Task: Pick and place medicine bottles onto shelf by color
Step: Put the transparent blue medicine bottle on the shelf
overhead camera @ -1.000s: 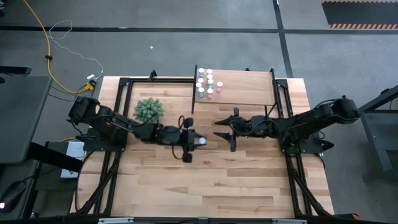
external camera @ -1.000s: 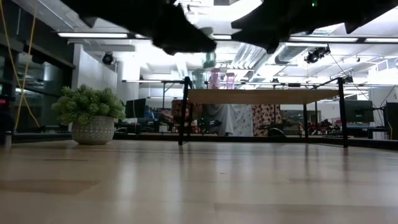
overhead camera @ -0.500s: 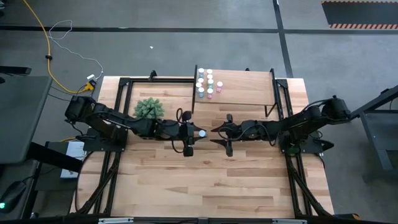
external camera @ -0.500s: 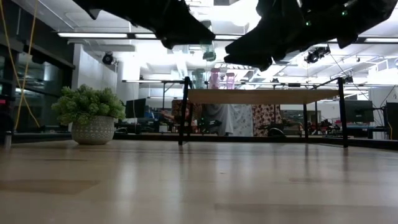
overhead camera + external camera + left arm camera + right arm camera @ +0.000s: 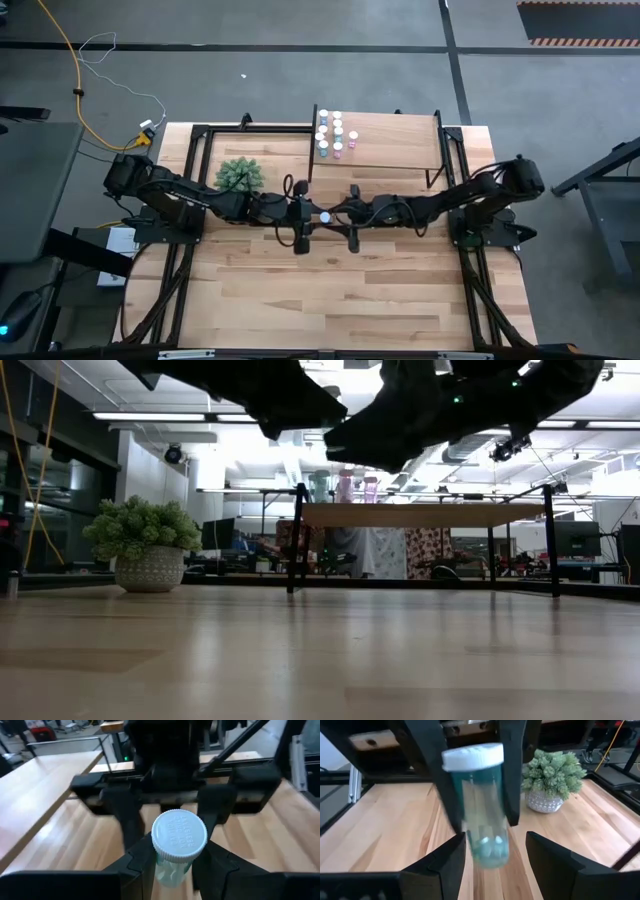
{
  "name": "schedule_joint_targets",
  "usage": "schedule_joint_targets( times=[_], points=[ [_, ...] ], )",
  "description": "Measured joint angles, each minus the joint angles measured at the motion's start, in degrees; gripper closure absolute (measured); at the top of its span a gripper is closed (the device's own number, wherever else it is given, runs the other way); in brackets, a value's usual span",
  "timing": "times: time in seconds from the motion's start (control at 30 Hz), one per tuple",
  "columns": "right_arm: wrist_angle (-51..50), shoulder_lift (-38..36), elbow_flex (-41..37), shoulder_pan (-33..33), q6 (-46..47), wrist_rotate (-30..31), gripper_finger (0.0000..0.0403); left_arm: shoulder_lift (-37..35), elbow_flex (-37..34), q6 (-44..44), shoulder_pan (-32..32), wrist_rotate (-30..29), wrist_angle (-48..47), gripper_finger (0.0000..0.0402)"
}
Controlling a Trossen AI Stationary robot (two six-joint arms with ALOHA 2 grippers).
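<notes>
1. Since a second ago the right arm has stretched across the table toward the left arm, and the right gripper point(image 5: 346, 216) now sits just beside the teal bottle point(image 5: 325, 215) that the left gripper point(image 5: 312, 214) holds over the middle of the table, clear of the wood.

2. Nearest the right wrist camera, the right gripper's fingers point(image 5: 442, 865) stand apart, one on either side of the teal bottle's lower body point(image 5: 482, 825). I cannot tell whether either pad is touching it yet.

3. That bottle's long axis runs upright between those fingers, white cap away from the table, with a few small pills lying at its base. It lies straight ahead of the right gripper, so the coming move looks like a further reach, then a closing of the fingers.

4. Beyond it, the left gripper's fingers point(image 5: 140, 865) are clamped on the bottle's body just under the cap point(image 5: 179, 835); the right fingers sit lower on the body.

5. Judged from this, a handover from left to right is under way, since the right arm is nearer the shelf.

6. Farther off, the shelf point(image 5: 400, 140) stands at the table's far edge, with the other medicine bottles point(image 5: 334, 134) grouped at its left end.

7. A potted plant point(image 5: 240, 176) stands by the left arm.
</notes>
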Motion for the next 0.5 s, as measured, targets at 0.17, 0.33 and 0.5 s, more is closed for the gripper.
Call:
schedule_joint_targets(
  times=[0.17,0.33,0.5],
  points=[
    [-0.4,3.6,3.5,0.0,-1.1,-0.3,0.0203,0.0,0.0,-0.1,0.0,0.6,-0.2,0.03],
    [-1.5,3.4,5.0,0.0,-1.7,-0.4,0.0203,0.0,0.0,-1.0,0.0,0.6,-1.4,0.03],
    [-1.5,3.2,5.0,0.5,-2.6,-0.3,0.0203,-0.1,0.0,-1.0,0.0,0.6,-2.3,0.03]
  ],
)
